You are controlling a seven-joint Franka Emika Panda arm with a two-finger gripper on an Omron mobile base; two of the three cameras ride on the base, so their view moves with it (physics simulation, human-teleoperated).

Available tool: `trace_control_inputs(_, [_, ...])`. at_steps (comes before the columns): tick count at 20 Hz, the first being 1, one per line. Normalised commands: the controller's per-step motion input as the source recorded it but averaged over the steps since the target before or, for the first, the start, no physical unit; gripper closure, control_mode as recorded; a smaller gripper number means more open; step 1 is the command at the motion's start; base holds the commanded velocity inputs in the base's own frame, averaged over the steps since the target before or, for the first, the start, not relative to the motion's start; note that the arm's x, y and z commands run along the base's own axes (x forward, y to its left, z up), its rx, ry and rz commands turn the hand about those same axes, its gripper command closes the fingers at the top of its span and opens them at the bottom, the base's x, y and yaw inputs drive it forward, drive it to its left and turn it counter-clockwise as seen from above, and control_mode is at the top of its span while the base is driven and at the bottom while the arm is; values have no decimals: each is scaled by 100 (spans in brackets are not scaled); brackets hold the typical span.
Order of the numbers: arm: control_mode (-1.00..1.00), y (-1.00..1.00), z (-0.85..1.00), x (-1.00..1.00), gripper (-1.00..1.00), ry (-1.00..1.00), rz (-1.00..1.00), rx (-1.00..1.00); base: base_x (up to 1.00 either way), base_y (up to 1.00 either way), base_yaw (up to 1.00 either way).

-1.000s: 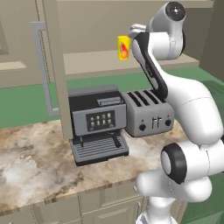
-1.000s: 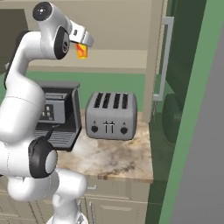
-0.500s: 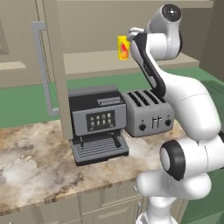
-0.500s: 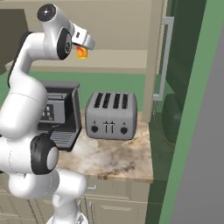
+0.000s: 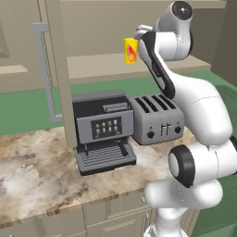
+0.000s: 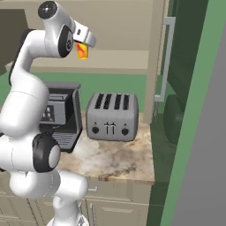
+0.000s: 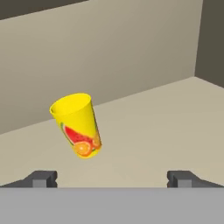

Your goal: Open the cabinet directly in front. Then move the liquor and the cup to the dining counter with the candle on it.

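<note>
Fingers (image 7: 41, 178) stand wide apart and hold nothing, so with the cabinet (image 5: 58, 74) already open, the cup (image 7: 78, 124) is not yet moved.

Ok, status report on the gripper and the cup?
Gripper open, empty. Yellow cup on open cabinet shelf, ahead of the fingertips, ungrasped. Nothing between.

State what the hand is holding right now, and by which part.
Nothing. The hand is open and short of the cup, which stands free on the cabinet shelf.
</note>
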Motion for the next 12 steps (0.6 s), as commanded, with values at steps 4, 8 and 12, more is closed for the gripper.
trace_control_inputs(4, [-100,0,49,0,-100,0,0,2,0,0,0])
trace_control_inputs(8, [-100,0,13,11,-100,0,0,0,0,0,0])
trace_control_inputs(12, [-100,0,-3,23,-100,0,0,0,0,0,0])
